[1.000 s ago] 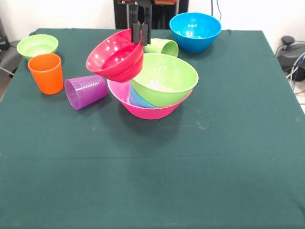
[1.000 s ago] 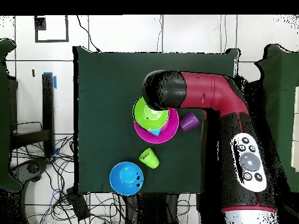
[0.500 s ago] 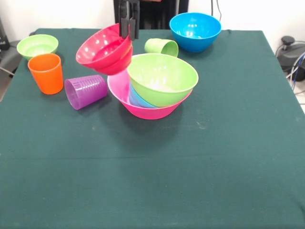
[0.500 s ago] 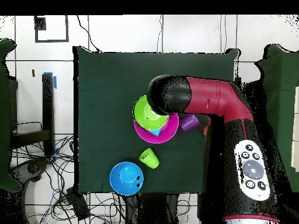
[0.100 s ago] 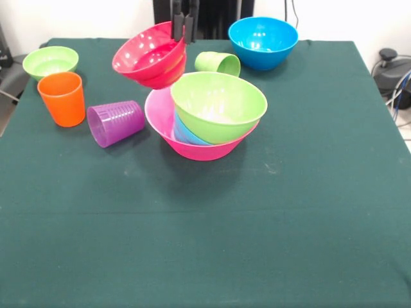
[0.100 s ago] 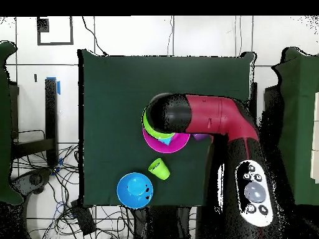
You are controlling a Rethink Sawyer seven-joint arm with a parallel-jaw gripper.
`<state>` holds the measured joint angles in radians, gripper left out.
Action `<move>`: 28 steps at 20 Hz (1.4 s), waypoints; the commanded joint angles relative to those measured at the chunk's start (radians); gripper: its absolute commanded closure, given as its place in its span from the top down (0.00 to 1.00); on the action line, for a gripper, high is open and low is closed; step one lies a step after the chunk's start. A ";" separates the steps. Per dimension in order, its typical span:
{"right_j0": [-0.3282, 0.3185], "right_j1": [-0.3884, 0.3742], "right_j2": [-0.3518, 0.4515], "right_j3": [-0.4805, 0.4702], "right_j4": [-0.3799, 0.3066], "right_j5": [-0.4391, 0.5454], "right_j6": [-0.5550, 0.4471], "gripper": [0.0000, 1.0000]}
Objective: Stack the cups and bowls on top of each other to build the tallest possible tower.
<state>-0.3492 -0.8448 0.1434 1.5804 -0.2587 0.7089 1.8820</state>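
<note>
So since half a second back, the red bowl (image 5: 151,62) has swung back toward the stack and gone a bit farther from the camera. It was hanging out over the purple cup's side, and now it's behind the pink bowl's back rim, tilted with its mouth facing the camera and a little left. Your gripper (image 5: 183,29) is pinched shut on the red bowl's upper rim, so the whole bowl hangs off that one edge.

The tower itself: big pink bowl (image 5: 157,115) as base, a light blue piece (image 5: 185,133) nested inside, and the green bowl (image 5: 218,106) sitting crooked on top, leaning toward the pink bowl's right side.

What I'd worry about:
- That green bowl isn't seated flat. Drop the red one onto it off-centre and it'll likely slide or tip the green one out.
- A rim pinch lets the bowl swing, so it could hit the green bowl's edge on the way in.
- The light green cup (image 5: 218,63) is on its side right behind the stack, easy to clip.

Purple cup (image 5: 116,122) is also on its side, orange cup (image 5: 62,97) upright, both off to the left. Overhead, the arm (image 6: 205,117) covers most of the stack.
</note>
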 commanded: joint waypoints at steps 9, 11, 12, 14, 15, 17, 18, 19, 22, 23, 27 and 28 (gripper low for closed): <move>0.116 0.042 -0.108 0.087 0.031 -0.085 0.285 0.00; 0.132 0.042 -0.120 0.087 0.033 -0.085 0.298 0.00; 0.139 0.047 -0.124 0.080 0.033 -0.085 0.305 0.00; 0.154 0.056 -0.131 0.072 0.034 -0.085 0.318 0.00; 0.161 0.061 -0.136 0.066 0.036 -0.084 0.325 0.00; 0.177 0.068 -0.145 0.059 0.039 -0.083 0.341 0.00; 0.186 0.073 -0.151 0.055 0.040 -0.083 0.350 0.00; 0.193 0.077 -0.155 0.050 0.043 -0.082 0.356 0.00; 0.213 0.088 -0.169 0.040 0.046 -0.085 0.373 0.00; 0.216 0.092 -0.172 0.035 0.047 -0.084 0.373 0.00; 0.219 0.096 -0.178 0.043 0.077 -0.093 0.385 0.00; 0.216 0.095 -0.177 0.049 0.084 -0.097 0.383 0.00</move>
<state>-0.1495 -0.8146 -0.0472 1.6059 -0.2070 0.6516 2.0787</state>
